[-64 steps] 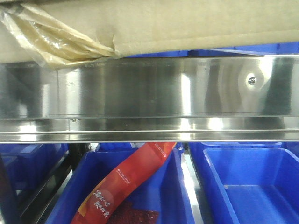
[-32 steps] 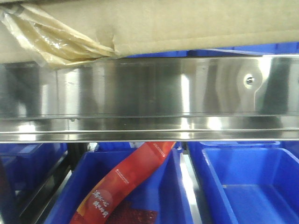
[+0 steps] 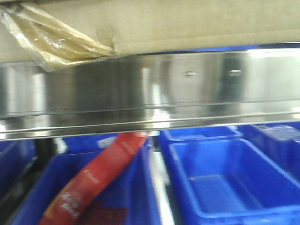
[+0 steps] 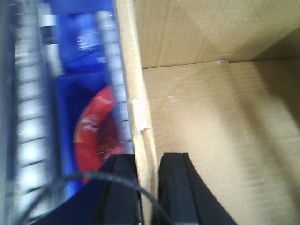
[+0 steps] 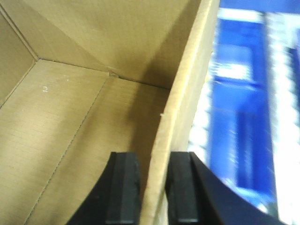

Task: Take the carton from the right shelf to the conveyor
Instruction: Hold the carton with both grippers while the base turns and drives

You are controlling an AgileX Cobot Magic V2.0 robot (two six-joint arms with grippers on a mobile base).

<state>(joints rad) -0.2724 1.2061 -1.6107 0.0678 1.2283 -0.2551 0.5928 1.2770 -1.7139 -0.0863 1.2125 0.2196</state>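
Both side walls of the carton (image 4: 211, 122) are pinched: left gripper (image 4: 147, 164) clamped on the left wall, right gripper (image 5: 152, 161) clamped on the right wall. Carton bottom edge shows just above the shelf (image 3: 164, 89) front rail, with blue bins (image 3: 225, 183) below.

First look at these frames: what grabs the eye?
The mirror-bright steel rail of the right shelf fills the middle of the front view. The carton and its yellowish tape scrap run along the top, and a red pouch leans among blue bins below. In the wrist views, the left gripper and right gripper each pinch a side wall of the open carton between black fingers.
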